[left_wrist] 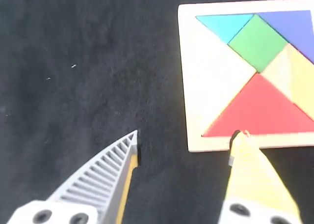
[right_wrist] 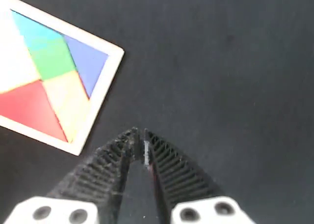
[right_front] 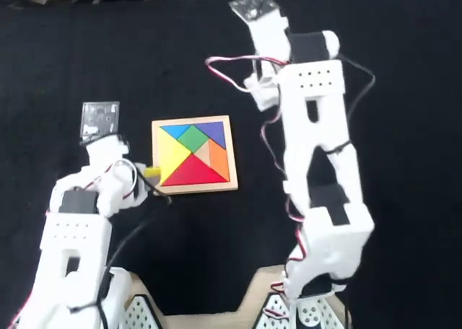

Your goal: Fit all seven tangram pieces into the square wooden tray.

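Left gripper (right_front: 150,173) sits at the edge of the square wooden tray (right_front: 198,189), which lies mid-table on black cloth (right_front: 86,55) with coloured tangram pieces (right_front: 191,152) filling it. From the left wrist, its grey and yellow fingers spread wide and empty, with the yellow fingertip (left_wrist: 240,141) at the tray's rim. From the right wrist, the right gripper (right_wrist: 140,133) pinches its black fingers almost together on nothing, apart from the tray's corner.
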